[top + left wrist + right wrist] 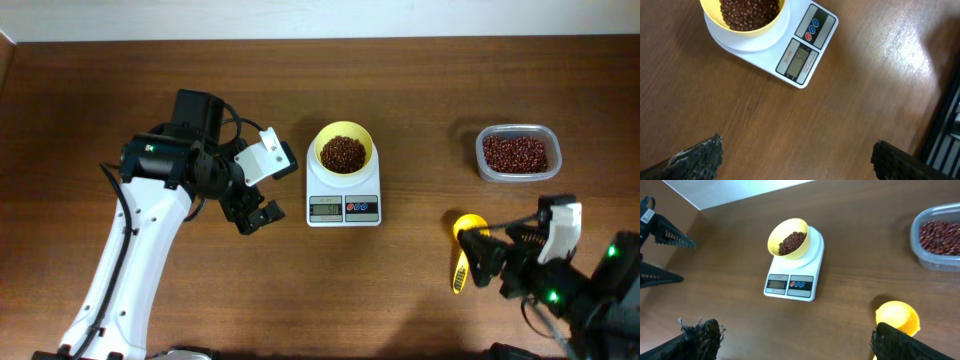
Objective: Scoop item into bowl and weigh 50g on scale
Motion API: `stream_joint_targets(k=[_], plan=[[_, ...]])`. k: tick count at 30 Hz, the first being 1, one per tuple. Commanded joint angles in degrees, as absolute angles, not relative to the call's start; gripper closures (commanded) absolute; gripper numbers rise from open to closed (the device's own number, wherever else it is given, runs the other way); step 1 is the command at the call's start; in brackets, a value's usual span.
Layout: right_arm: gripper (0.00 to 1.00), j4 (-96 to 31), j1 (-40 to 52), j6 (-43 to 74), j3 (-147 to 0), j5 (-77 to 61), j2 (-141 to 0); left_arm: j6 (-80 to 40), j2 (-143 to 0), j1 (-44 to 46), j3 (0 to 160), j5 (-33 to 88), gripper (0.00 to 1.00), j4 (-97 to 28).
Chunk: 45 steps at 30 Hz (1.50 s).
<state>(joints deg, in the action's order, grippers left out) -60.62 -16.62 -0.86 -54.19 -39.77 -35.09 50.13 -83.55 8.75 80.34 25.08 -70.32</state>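
The pale yellow bowl [343, 152] stands on the white scale [343, 207] at the table's middle and holds a heap of dark red-brown beans [343, 153]. Bowl [747, 15], scale [805, 50] and beans [747, 10] show in the left wrist view, and bowl [788, 240], scale [790, 286] and beans [792, 242] in the right wrist view. My left gripper [252, 215] is open and empty, left of the scale. My right gripper [484, 258] is open and empty at the right front, next to the yellow scoop [465, 245].
A clear plastic tub [518, 153] with more beans stands at the back right; it also shows in the right wrist view [938, 237]. The empty scoop [897, 318] lies on the table by my right finger.
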Motion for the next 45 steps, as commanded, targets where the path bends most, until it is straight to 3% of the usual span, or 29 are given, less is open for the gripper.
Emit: stream_joint_targets(k=[1, 10, 16, 25, 45], plan=[[0.01, -57.6, -14.1, -1.7, -49.8, -37.6, -29.4, 51.0, -83.6, 8.4, 80.1, 25.7, 0.01, -70.3], [0.01, -24.6, -7.1, -1.0, -23.8, -37.0, -9.6, 51.0, -83.6, 8.4, 80.1, 25.7, 0.01, -70.3], [0.01, -14.1, -7.1, -1.1, -17.6, -37.3, -5.9, 51.0, -83.6, 8.4, 80.1, 25.7, 0.01, -70.3], [0.01, -6.2, -7.1, -1.1, -11.0, -37.5, -5.9, 51.0, -83.6, 8.4, 80.1, 25.7, 0.01, -70.3], [0.01, -10.5, -7.1, -1.7, -10.5, -39.9, -5.9, 51.0, -83.6, 8.4, 80.1, 25.7, 0.01, -70.3]])
